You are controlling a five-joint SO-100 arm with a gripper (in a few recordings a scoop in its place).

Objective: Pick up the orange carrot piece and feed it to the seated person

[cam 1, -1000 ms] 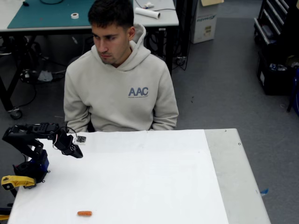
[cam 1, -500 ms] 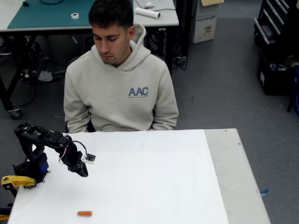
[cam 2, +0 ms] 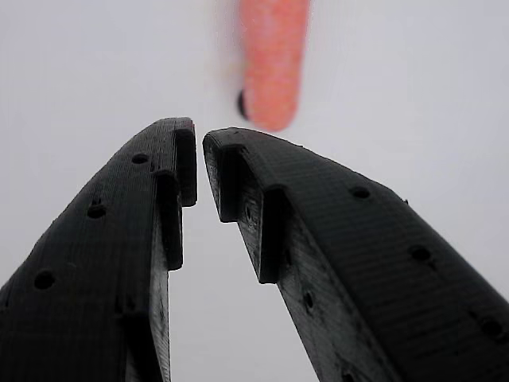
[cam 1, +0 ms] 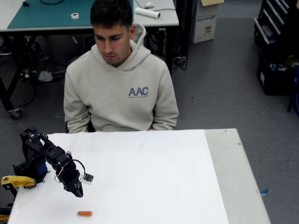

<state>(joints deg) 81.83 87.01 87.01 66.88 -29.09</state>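
The orange carrot piece lies flat on the white table near its front left edge. In the wrist view the orange carrot piece lies just beyond the fingertips, blurred. My black gripper hangs a little above and behind it, pointing down; in the wrist view the gripper has its tips almost touching, with nothing between them. The seated person in a beige hoodie sits behind the table's far edge, head bowed toward the table.
The white table has a grey strip along its right side. A yellow handle sticks out by the arm's base at the left edge. A workbench and boxes stand behind the person.
The arm has swung forward and down from the table's far left, bringing the gripper from near the back edge to just above the carrot piece. The carrot piece has not moved.
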